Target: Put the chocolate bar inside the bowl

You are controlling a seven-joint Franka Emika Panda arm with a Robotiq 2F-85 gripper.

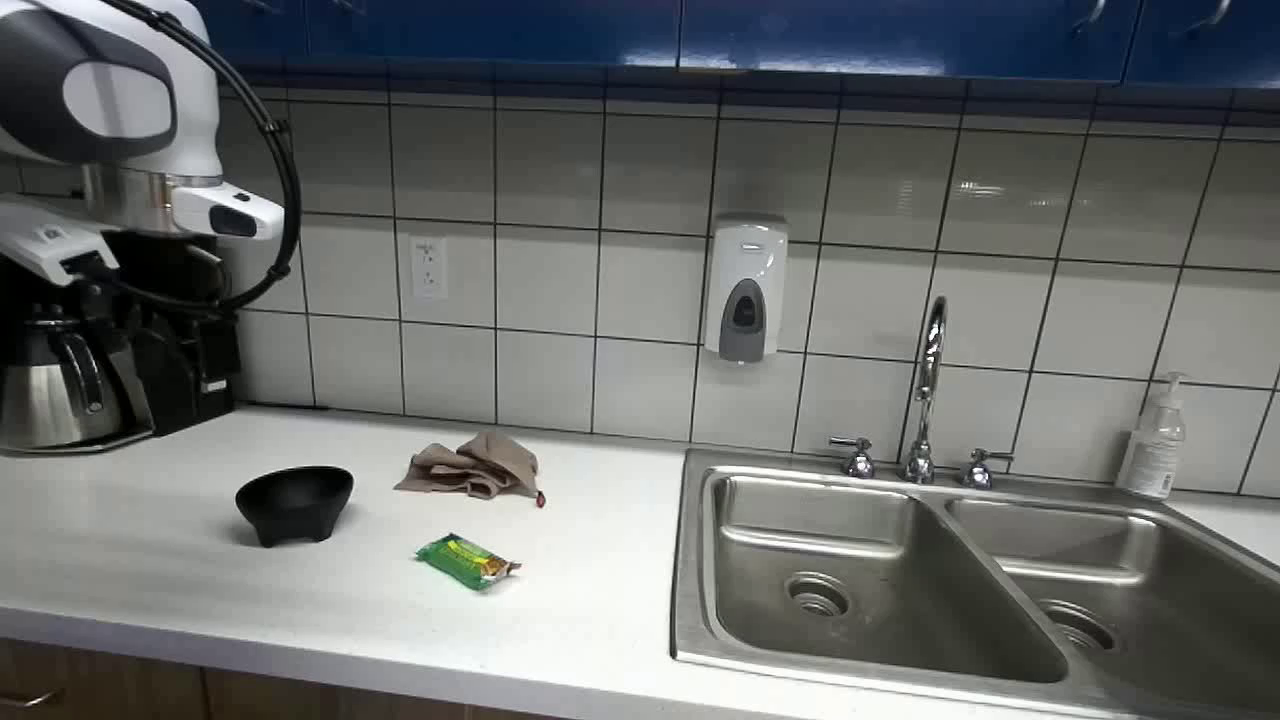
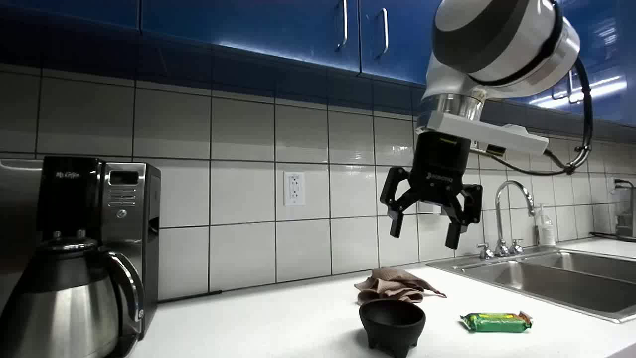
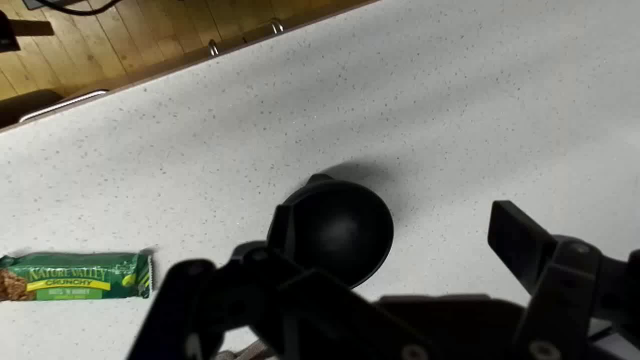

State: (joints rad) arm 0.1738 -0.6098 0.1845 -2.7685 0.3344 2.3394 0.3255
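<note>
The bar is in a green Nature Valley wrapper [image 1: 465, 562] and lies flat on the counter. It also shows in an exterior view [image 2: 497, 322] and at the left of the wrist view [image 3: 75, 277]. The black footed bowl [image 1: 295, 503] stands upright nearby, also seen in an exterior view [image 2: 392, 325]. In the wrist view the bowl [image 3: 345, 230] looks empty, its left rim partly covered by a finger. My gripper [image 2: 425, 232] is open and empty, high above the counter. In the wrist view the gripper's fingers [image 3: 397, 227] are wide apart, with the bar off to the left.
A crumpled brown cloth [image 1: 475, 465] lies behind the bar and bowl. A double steel sink [image 1: 695, 560] with a faucet [image 1: 930, 380] is beyond the bar. A coffee maker [image 2: 131, 209] with a steel carafe [image 2: 69, 308] stands at the counter's other end. Blue cabinets [image 2: 278, 30] hang above.
</note>
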